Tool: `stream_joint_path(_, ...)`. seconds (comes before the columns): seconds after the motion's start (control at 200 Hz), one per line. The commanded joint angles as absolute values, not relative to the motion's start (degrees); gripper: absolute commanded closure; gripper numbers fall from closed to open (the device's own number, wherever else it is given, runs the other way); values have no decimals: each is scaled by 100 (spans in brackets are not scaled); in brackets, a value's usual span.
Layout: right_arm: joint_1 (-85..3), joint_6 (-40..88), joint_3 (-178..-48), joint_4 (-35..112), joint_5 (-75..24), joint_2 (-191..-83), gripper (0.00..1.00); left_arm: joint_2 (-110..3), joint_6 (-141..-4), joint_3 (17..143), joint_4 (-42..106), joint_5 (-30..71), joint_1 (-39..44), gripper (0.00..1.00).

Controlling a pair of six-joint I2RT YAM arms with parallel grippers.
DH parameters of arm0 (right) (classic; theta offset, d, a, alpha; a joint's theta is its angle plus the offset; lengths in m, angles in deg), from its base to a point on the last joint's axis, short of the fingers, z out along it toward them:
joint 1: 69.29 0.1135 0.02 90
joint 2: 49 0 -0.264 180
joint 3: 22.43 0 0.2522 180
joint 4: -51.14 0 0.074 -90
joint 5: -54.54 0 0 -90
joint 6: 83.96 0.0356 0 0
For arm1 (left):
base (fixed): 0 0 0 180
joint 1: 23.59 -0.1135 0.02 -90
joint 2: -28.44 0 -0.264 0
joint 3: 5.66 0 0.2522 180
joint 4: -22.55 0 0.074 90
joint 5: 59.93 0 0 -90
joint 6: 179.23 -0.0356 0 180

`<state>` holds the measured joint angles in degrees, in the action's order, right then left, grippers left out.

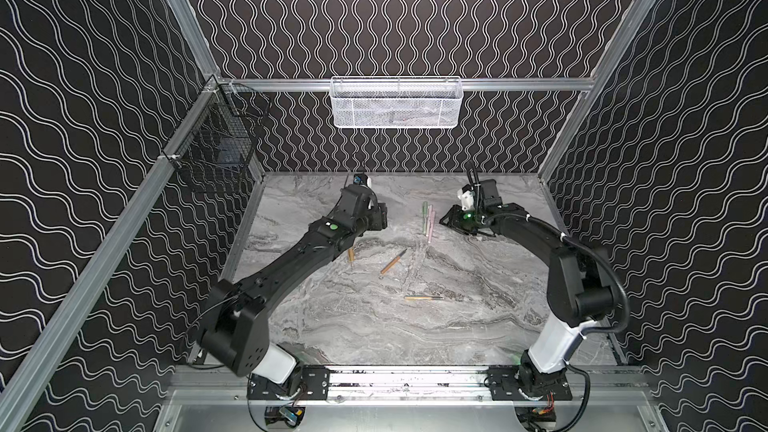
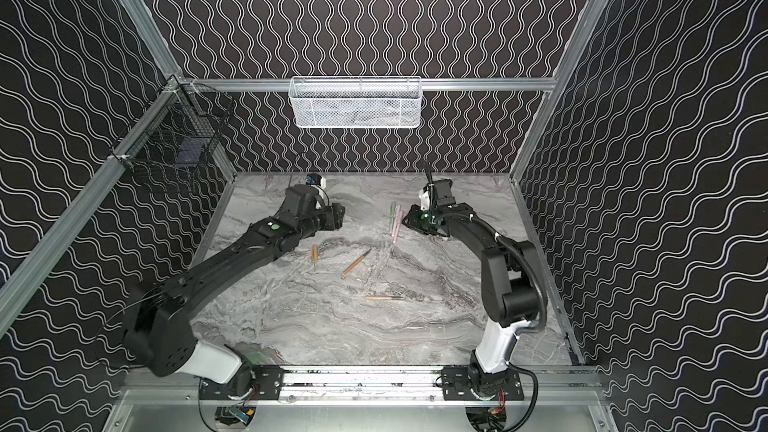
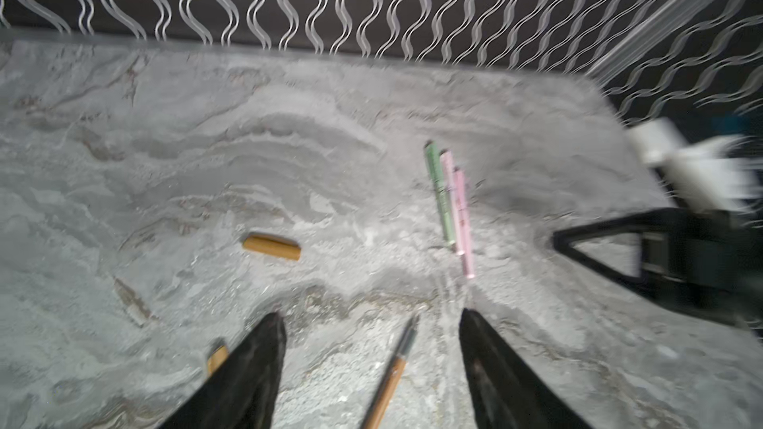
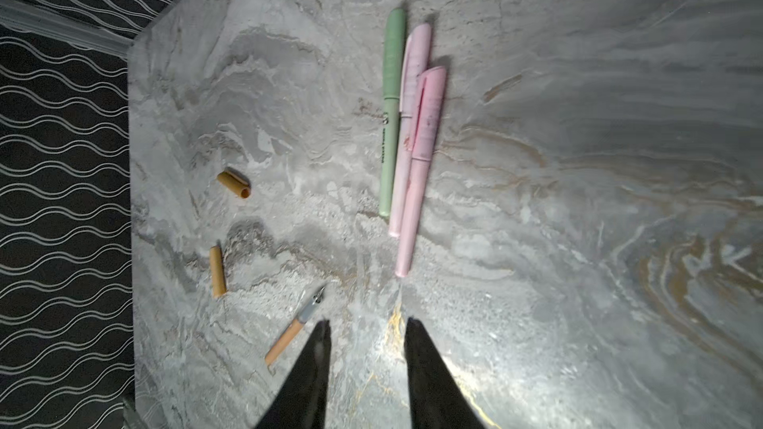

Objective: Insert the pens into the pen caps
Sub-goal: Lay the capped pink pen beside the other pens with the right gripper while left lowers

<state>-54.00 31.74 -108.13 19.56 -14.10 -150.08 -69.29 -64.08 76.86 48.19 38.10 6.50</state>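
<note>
Hovering L gripper (image 3: 371, 313) (jaws apart, empty) by tan pen (image 3: 392, 369) near capped trio (image 4: 404, 138); grip mid-barrel, nib free, then aim at tan cap (image 3: 271, 246) farther from trio. R gripper (image 4: 368, 321) jaws slightly apart, empty, beside trio.

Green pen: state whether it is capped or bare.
Capped: the green pen shows a cap seam, no dark tip.

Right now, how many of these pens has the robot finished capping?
Three look done: the green pen and two pink pens lie capped side by side. Nothing is in hand; the left gripper and right gripper are open and empty. Left: two tan pens and two tan caps lie loose.
</note>
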Motion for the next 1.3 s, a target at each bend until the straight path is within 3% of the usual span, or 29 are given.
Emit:
stream_joint_path(0.0, -5377, 3178, -10519, 2260, -1234, -14686, 67, -7373, -6372, 7989, 5289, 3687, 551, 35)
stream_joint_path(0.33, -5379, 3059, -9773, 2503, -985, -14130, 67, -9060, -6137, 9128, 6390, 3576, 345, 37)
stream_joint_path(0.616, -5373, 2994, -9592, 2734, -773, -14116, 64, -10320, -4992, 10546, 7531, 3779, -82, 37)
stream_joint_path(0.966, -5385, 2885, -9622, 2810, -681, -14059, 62, -11080, -4234, 11479, 8206, 4101, -95, 40)
stream_joint_path(1.296, -5396, 2844, -9534, 2886, -646, -14019, 61, -11312, -4439, 11635, 8171, 4166, -96, 49)
